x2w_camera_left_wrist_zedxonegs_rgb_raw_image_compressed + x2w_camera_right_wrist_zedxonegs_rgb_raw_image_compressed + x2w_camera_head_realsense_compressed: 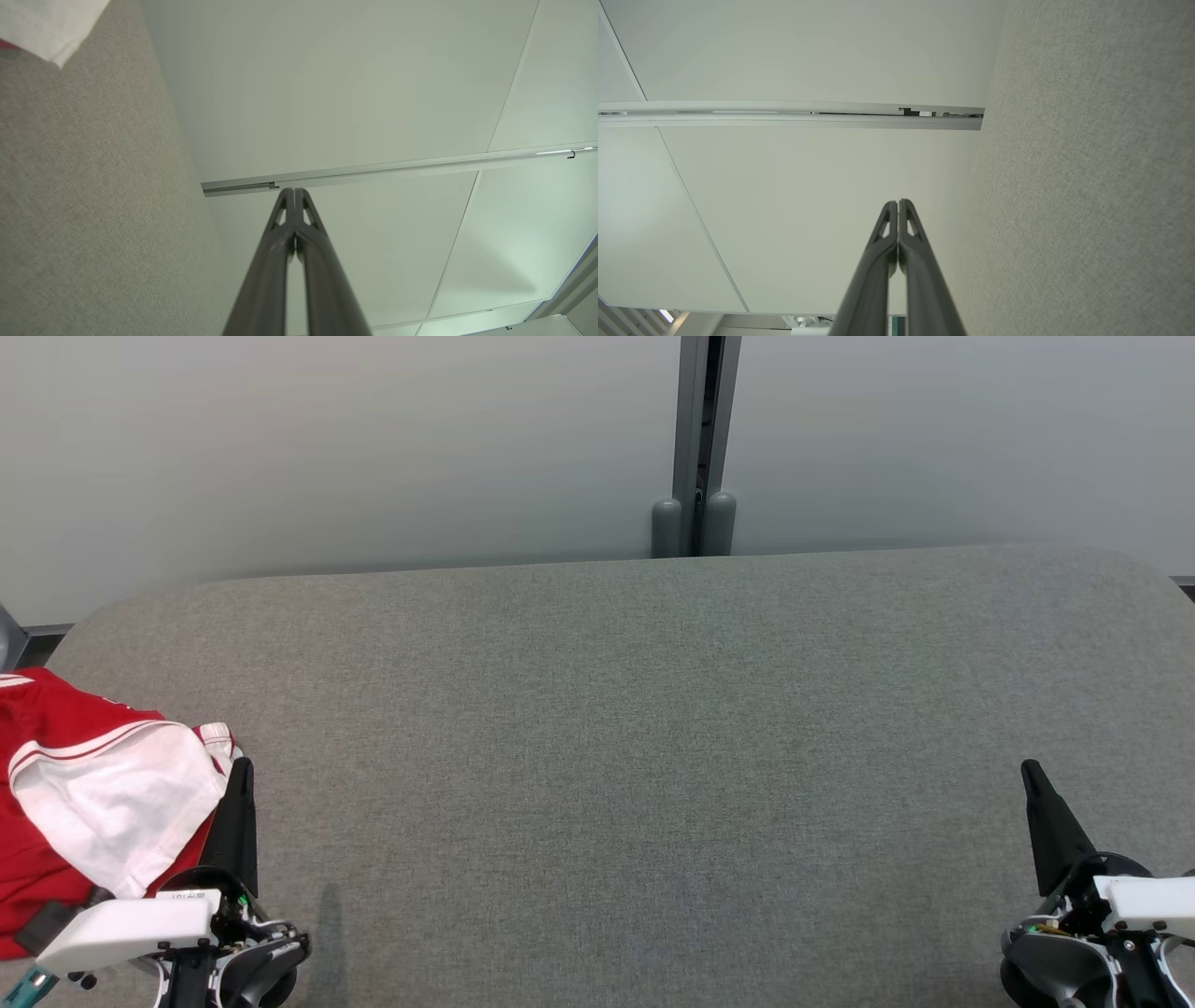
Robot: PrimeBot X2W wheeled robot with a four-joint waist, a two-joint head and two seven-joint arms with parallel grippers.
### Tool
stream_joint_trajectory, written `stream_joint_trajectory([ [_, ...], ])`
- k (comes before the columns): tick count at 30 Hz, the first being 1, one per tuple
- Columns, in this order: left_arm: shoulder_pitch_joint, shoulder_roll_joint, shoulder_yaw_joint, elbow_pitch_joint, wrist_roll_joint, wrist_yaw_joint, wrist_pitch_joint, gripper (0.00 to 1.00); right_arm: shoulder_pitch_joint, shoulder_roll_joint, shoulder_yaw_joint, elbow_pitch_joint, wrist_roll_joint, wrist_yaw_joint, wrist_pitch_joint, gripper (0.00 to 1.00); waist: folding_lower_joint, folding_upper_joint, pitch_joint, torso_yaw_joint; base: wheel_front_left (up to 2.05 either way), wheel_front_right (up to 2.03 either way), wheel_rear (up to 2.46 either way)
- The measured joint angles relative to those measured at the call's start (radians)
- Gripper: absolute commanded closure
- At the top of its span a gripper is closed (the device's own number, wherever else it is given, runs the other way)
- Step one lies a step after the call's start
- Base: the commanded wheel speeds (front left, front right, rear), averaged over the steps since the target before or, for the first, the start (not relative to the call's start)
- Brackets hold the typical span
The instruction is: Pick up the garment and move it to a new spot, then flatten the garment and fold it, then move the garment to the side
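Note:
A red and white garment (89,793) lies bunched at the left edge of the grey fabric table (635,747); a white corner of the garment (46,25) peeks in at the top left of the left wrist view. My left gripper (243,767) rests just right of it at the lower left, fingers shut with nothing between them (294,192). At the lower right my right gripper (1030,770) is shut and empty too, tips together (898,202). Whether the left fingers touch the cloth I cannot tell.
Pale wall panels stand behind the table, split by a grey vertical post (695,448) with two rounded feet. The table's far edge curves down at both back corners. Wide bare fabric stretches between my two grippers.

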Motion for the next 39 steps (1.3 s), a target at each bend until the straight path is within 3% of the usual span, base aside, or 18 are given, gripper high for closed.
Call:
stream_joint_trajectory([
  [39,0.000,0.000,0.000,0.000,0.000,0.000,0.000,1.00,0.000,0.000,0.000,0.000,0.000,0.000,0.000,1.00,0.0000,0.0000,0.000,0.000,0.00,0.00,0.00],
])
